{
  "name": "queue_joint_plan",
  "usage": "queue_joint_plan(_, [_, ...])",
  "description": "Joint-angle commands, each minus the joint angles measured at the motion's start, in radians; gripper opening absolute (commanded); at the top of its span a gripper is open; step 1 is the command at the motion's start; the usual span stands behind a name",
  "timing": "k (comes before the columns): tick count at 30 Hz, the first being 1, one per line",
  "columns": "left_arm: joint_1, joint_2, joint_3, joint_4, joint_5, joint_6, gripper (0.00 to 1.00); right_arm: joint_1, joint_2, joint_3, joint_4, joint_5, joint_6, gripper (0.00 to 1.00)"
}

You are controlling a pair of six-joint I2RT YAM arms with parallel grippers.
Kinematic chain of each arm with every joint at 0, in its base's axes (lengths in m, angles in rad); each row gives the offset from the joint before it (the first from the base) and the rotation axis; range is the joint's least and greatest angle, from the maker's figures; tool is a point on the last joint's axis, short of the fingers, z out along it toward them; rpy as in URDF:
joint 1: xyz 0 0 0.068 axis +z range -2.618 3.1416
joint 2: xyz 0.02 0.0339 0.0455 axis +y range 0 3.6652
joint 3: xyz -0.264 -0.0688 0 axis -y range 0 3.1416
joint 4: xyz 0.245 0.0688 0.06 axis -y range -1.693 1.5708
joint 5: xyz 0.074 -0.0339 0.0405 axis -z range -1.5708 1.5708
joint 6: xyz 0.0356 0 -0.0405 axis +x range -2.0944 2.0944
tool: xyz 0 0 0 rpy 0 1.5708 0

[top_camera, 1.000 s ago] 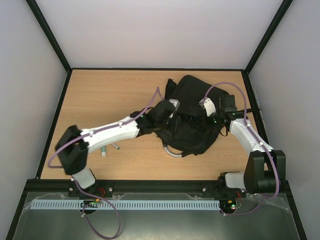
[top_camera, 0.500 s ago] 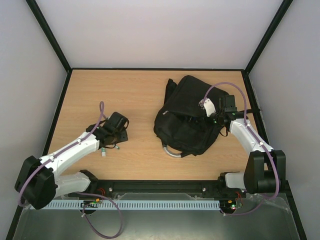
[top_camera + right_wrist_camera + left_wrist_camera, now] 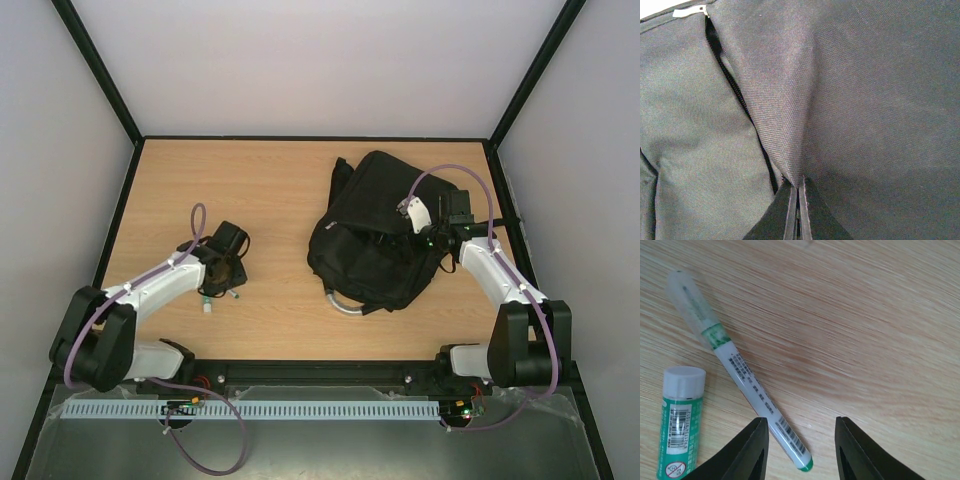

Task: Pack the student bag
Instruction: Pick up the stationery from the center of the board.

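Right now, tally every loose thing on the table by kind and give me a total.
student bag: 1
green-banded pen: 1
green stick with a white cap: 1
Total: 3

The large black soft fabric backpack [image 3: 375,240] lies slumped and crumpled on the right half of the wooden table [image 3: 230,180], its silvery-grey loop handle [image 3: 343,303] curving out at the near edge, one zipper [image 3: 727,70] gaping partly open.
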Motion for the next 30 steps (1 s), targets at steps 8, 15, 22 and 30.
queue_joint_plan(8, [0.059, 0.078, -0.001, 0.036, 0.017, -0.040, 0.35, -0.001, -0.001, 0.009, -0.071, -0.054, -0.013, 0.01])
queue_joint_plan(15, [0.087, 0.115, -0.013, 0.053, 0.040, -0.026, 0.31, -0.003, -0.002, 0.009, -0.074, -0.057, -0.013, 0.01])
queue_joint_plan(22, [0.091, 0.139, -0.013, 0.065, 0.052, -0.021, 0.24, -0.006, -0.003, 0.009, -0.077, -0.060, -0.016, 0.01])
queue_joint_plan(30, [0.091, 0.103, 0.003, 0.052, 0.061, 0.001, 0.29, -0.010, -0.006, 0.008, -0.079, -0.066, -0.019, 0.01])
